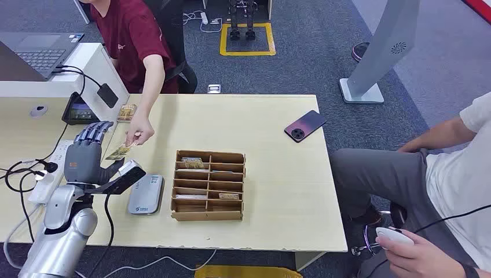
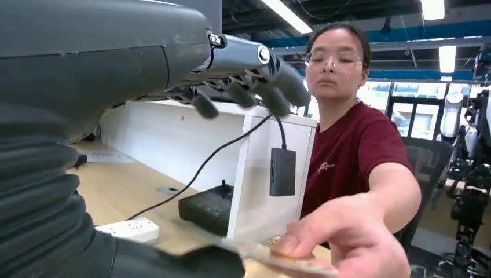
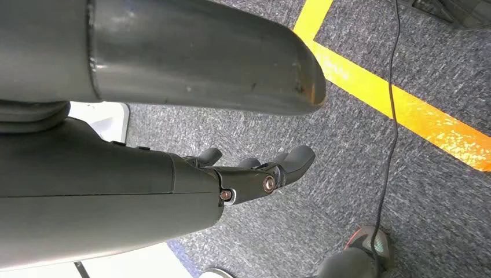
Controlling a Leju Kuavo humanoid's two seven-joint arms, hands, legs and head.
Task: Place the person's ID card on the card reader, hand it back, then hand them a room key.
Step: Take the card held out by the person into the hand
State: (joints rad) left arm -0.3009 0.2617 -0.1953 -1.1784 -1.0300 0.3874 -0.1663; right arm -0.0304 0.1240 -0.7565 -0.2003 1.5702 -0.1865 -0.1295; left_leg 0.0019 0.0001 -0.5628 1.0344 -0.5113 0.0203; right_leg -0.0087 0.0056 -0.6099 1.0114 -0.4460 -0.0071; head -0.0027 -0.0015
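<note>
Head view: ID card (image 1: 120, 152) noted above the left edge of the bench (image 1: 272, 150), pinched at its far end in the person's hand (image 1: 138, 134) and offered toward the left robot hand (image 1: 87, 156). Left robot hand raised, palm toward the card, fingers (image 1: 95, 132) close together and upright, nothing gripped. Left wrist view: near end of the card lying just above the grey thumb (image 2: 173, 260); contact or a small gap, cannot tell. Right robot hand (image 3: 255, 174) seen in the right wrist view hanging over the carpeted floor, fingers loosely extended and apart, holding nothing. Card reader (image 1: 145, 194) flat on the bench just beside the left robot hand, with the wooden organiser (image 1: 208, 185) of room keys next to it. Assessment of the card: judged very light, thin, stiff but slightly flexible, smooth-faced and therefore liable to slip or pivot in a weak pinch; not fragile. Recommended hold: free near end, thumb under one face and fingers on the other, well apart from the person's fingertips so that release is unhindered. Edge-on grip not advised, since the card would likely twist out. Recommended also to keep the card roughly level, ready for laying flat on the reader. Risk noted: closing before the card is properly seated between thumb and fingers, dropping it on the bench, where a flat card would be hard to lift.
</note>
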